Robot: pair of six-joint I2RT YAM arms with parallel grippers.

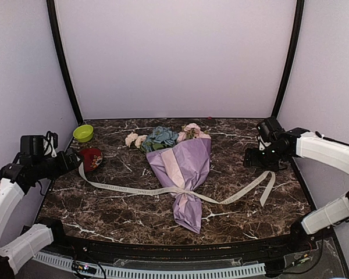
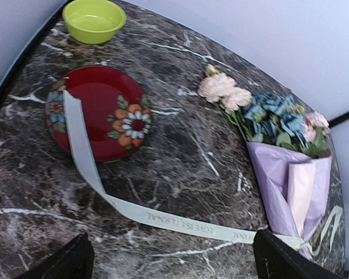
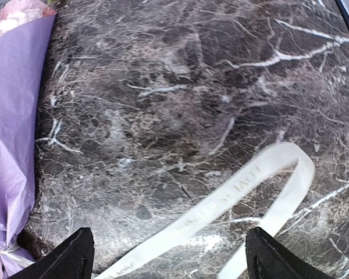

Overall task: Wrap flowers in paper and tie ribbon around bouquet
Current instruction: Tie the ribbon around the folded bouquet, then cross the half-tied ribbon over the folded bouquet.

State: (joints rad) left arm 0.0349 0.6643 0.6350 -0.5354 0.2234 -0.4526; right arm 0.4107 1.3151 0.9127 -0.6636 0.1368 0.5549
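In the middle of the desk (image 1: 116, 218) lies the bouquet (image 1: 185, 174), its blooms toward the far edge and its pointed end toward the near edge. The paper (image 1: 193, 160) is lilac, with a pale pink fold down the front. The flowers (image 1: 160, 138) spill out at the top, cream and pink heads on either side of a dusty-blue one. The ribbon (image 1: 127, 188) is tied round the narrow lower part of the cone. Its left tail runs across the marble toward the left edge and drapes over a red painted bowl (image 1: 92, 158). Its right tail runs toward the right edge and bends back in a loop. A green bowl (image 1: 83, 133) sits in the far left corner. The left arm (image 1: 41, 165) hovers at the left edge beside the red bowl; the left jaws stand spread wide with nothing between them. The right arm (image 1: 326, 148) hangs near the right edge above the loop; the right jaws are likewise wide apart and empty.
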